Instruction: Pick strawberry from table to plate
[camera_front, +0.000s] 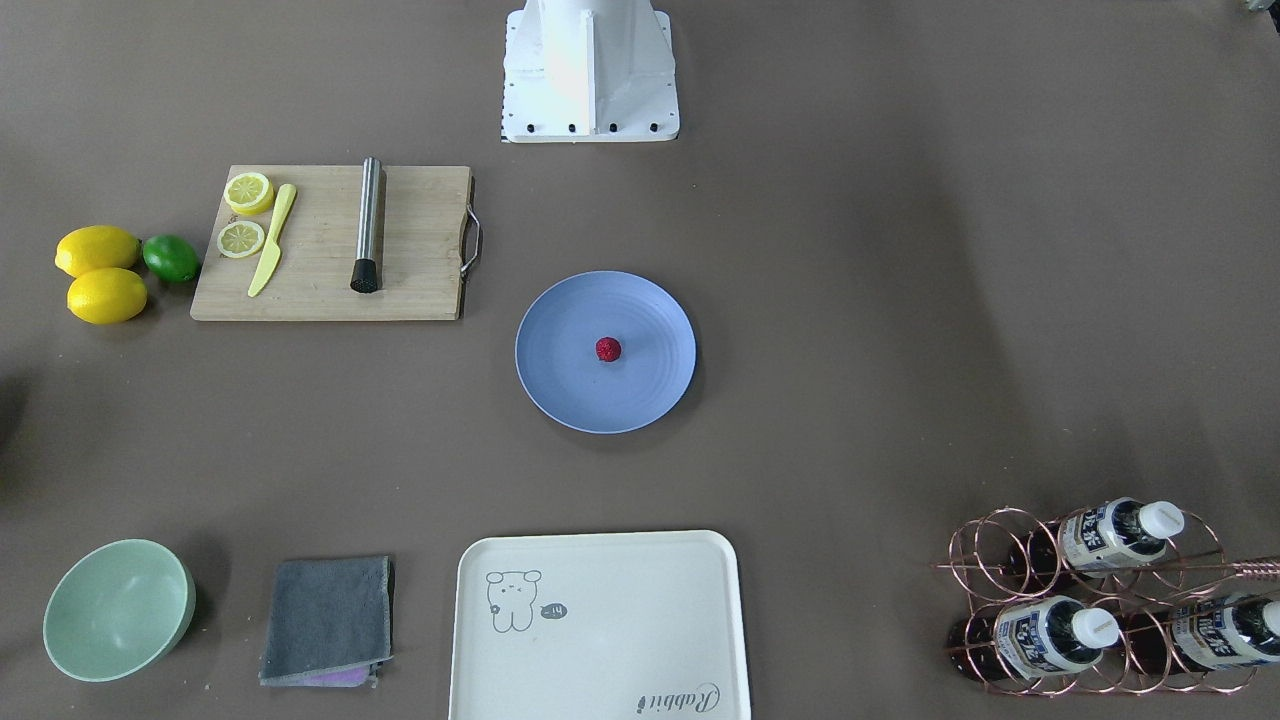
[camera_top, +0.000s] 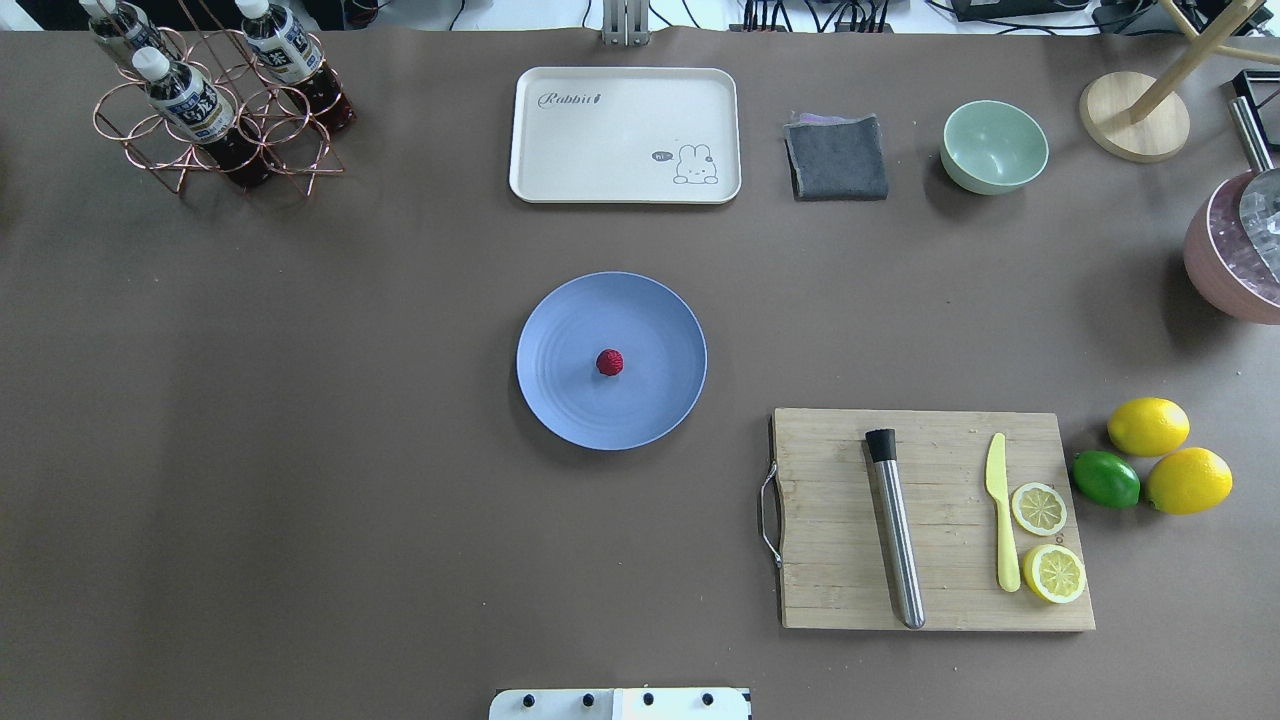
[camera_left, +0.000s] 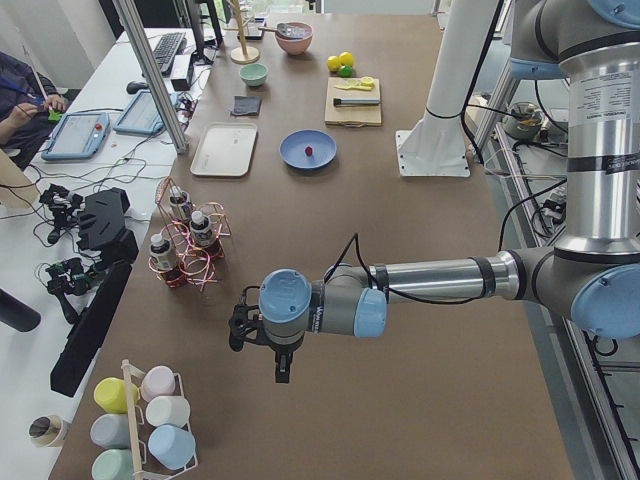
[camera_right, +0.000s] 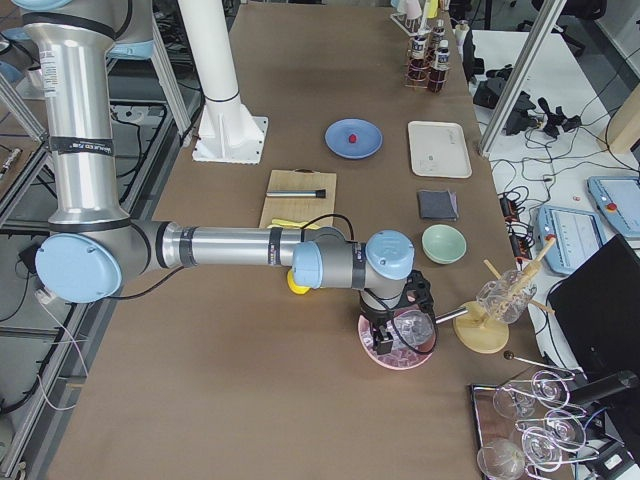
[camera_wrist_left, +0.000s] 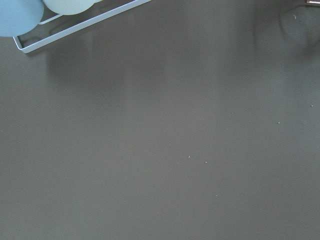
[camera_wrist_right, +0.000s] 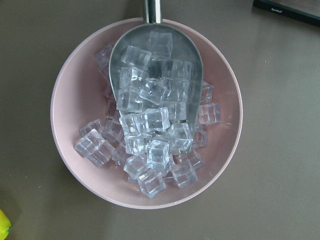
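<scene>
The tiny red strawberry (camera_front: 608, 349) (camera_top: 610, 362) lies near the middle of the round blue plate (camera_front: 560, 390) (camera_top: 560, 400), which rests on the grey-brown table (camera_top: 300, 450). Both also show small and far in the side views, strawberry (camera_left: 309, 150) on plate (camera_left: 295, 158). No gripper is near them. My left gripper (camera_left: 283, 370) hangs over bare table at the table's left end, by a cup rack; I cannot tell whether it is open or shut. My right gripper (camera_right: 395, 340) hovers over a pink bowl of ice at the right end; its state cannot be told either.
A wooden cutting board (camera_top: 830, 580) carries a steel muddler, a yellow knife and lemon slices; two lemons and a lime (camera_top: 1106, 478) lie beside it. A cream tray (camera_top: 625, 135), grey cloth (camera_top: 837, 157), green bowl (camera_top: 994, 146) and bottle rack (camera_top: 215, 120) line the far edge.
</scene>
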